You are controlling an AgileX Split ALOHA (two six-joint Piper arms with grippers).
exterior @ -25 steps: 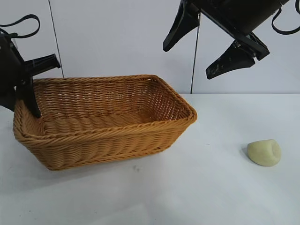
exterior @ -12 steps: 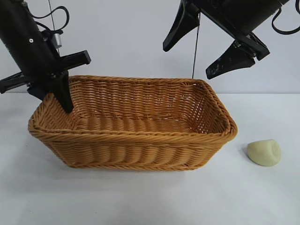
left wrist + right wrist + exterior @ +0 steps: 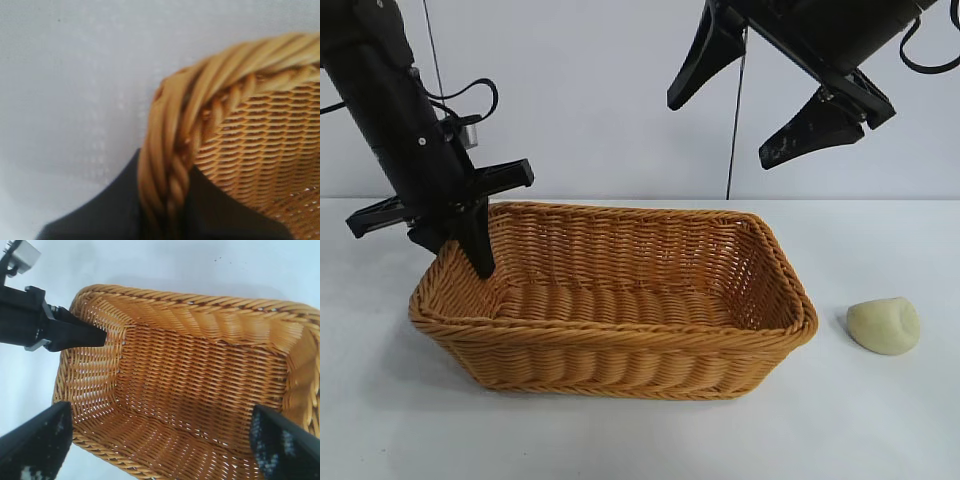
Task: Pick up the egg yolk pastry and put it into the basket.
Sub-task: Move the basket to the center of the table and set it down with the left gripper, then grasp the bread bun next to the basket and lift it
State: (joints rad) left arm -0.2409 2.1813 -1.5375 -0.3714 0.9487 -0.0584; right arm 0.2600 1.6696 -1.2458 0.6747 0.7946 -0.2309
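Note:
The egg yolk pastry [image 3: 884,325], a pale yellow lump, lies on the white table to the right of the basket [image 3: 620,337], apart from it. My left gripper [image 3: 472,252] is shut on the basket's braided rim [image 3: 170,150] at its far left corner, one black finger [image 3: 100,215] outside the rim and the other inside. In the right wrist view that finger [image 3: 80,335] reaches into the empty basket [image 3: 200,307]. My right gripper [image 3: 723,130] hangs open high above the basket's right end, holding nothing, and its own view [image 3: 160,440] looks down into the basket.
A white table [image 3: 880,430] runs under everything, with bare surface in front of and to the right of the basket. A pale wall [image 3: 600,90] stands behind. Cables hang by the left arm [image 3: 395,110].
My left gripper has dragged the basket to the right and turned it square to the exterior view, nearer the pastry. The pastry and the right arm have not moved.

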